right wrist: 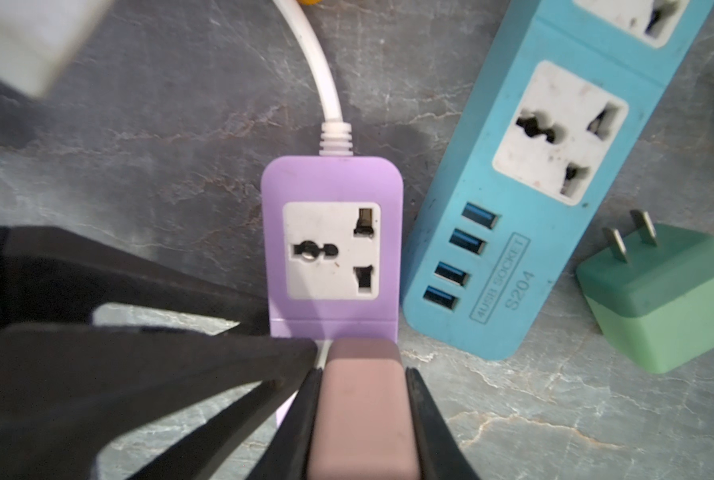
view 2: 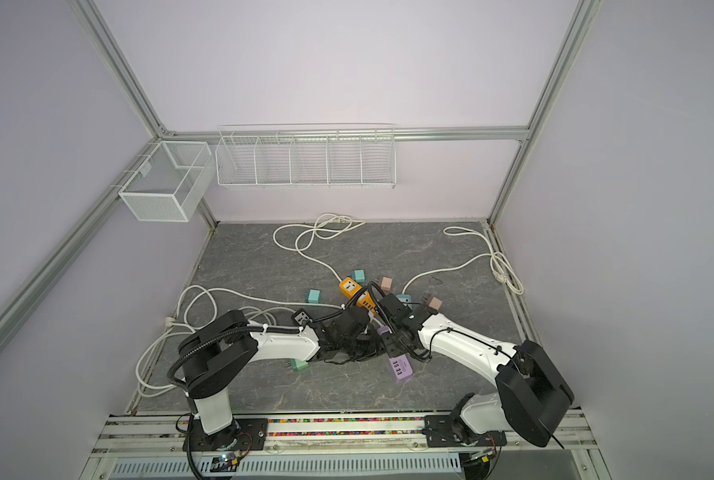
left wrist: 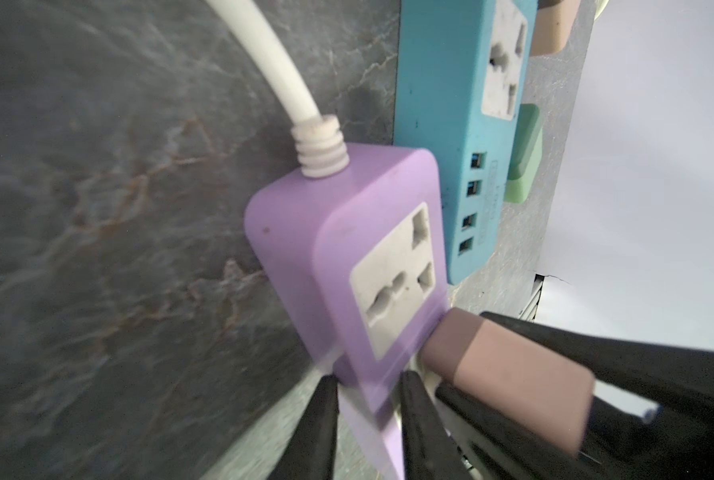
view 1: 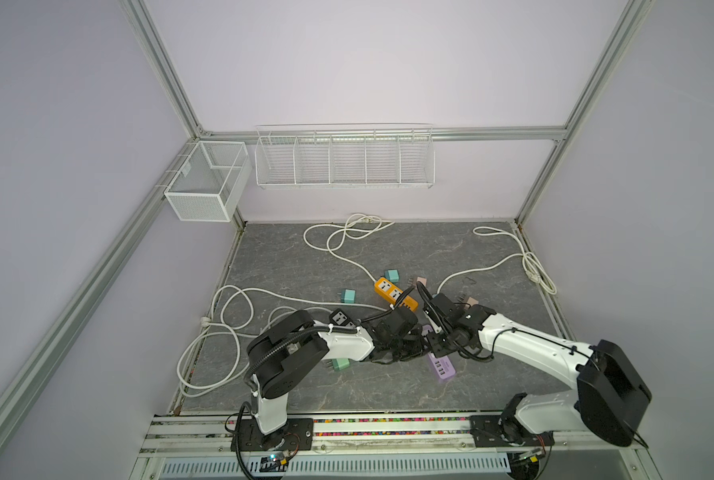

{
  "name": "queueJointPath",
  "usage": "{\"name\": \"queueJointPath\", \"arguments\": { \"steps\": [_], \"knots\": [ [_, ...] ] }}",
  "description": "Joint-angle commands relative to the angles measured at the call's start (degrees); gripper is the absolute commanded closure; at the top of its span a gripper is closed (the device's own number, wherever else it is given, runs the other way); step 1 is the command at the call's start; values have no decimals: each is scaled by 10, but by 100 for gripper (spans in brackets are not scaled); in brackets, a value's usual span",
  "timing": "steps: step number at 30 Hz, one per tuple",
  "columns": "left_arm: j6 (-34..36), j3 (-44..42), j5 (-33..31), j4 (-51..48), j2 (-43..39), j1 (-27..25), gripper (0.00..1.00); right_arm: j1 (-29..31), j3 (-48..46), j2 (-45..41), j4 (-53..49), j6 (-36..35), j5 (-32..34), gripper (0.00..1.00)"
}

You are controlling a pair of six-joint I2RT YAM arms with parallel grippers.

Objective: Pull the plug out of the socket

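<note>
Grey marbled tabletop (view 1: pixel 388 395) with power strips (view 1: pixel 395 294), loose plugs (view 1: pixel 348 296), white cords (right wrist: pixel 332 99).

A dusty-pink plug (right wrist: pixel 361 415) is held in my right gripper over the lilac power strip (right wrist: pixel 332 183), near a sky-blue strip (right wrist: pixel 492 266) and two-tone green plug (right wrist: pixel 658 299).

An orange power strip (view 1: pixel 395 294) lies mid-frame on a grey marbled tabletop (view 1: pixel 305 257), with a teal plug (view 1: pixel 391 275) just beside its far end and a second teal plug (view 1: pixel 347 296) loose to its left. White cords (view 1: pixel 222 332) loop along the left, back and right. A mesh basket (view 1: pixel 206 183) hangs at upper left, next to a long divided wire rack (view 1: pixel 344 160) on the back wall. The right wrist view shows a blue power strip (right wrist: pixel 509 232) with four USB ports, and a green plug (right wrist: pixel 658 299) near it.
</note>
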Motion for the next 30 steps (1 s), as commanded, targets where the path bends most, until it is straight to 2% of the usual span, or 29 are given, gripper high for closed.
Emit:
{"name": "queueJointPath", "arguments": {
  "steps": [1, 3, 6, 10, 12, 16, 20, 24, 27, 30],
  "knots": [
    [-9, -50, -61, -164, 66, -3, 74, 13, 9, -6, 22, 2, -12, 78],
    [-9, -50, -65, -168, 64, -3, 74, 21, 10, 3, 27, 11, -12, 78],
    [-9, -50, -65, -170, 65, -3, 74, 18, 16, 4, 5, 15, 29, 79],
    [-10, -51, -65, -168, 66, -3, 75, -28, -1, -34, 5, 7, 23, 79],
    [-11, -50, -66, -171, 66, -5, 75, -31, -9, -40, 13, 5, 24, 79],
    [-12, -47, -64, -170, 73, -5, 76, 10, -8, -19, 40, 1, -9, 80],
    [-13, -45, -67, -174, 73, -5, 76, 48, 11, -7, 36, 7, 2, 80],
    [-12, -43, -68, -180, 75, -5, 76, 15, 6, -26, 16, -1, 41, 80],
    [-11, -41, -67, -180, 79, -5, 76, -20, -1, -39, 10, -7, 31, 80],
    [-12, -41, -68, -181, 79, -5, 76, -12, -2, -44, 18, -20, 13, 80]
  ]
}}
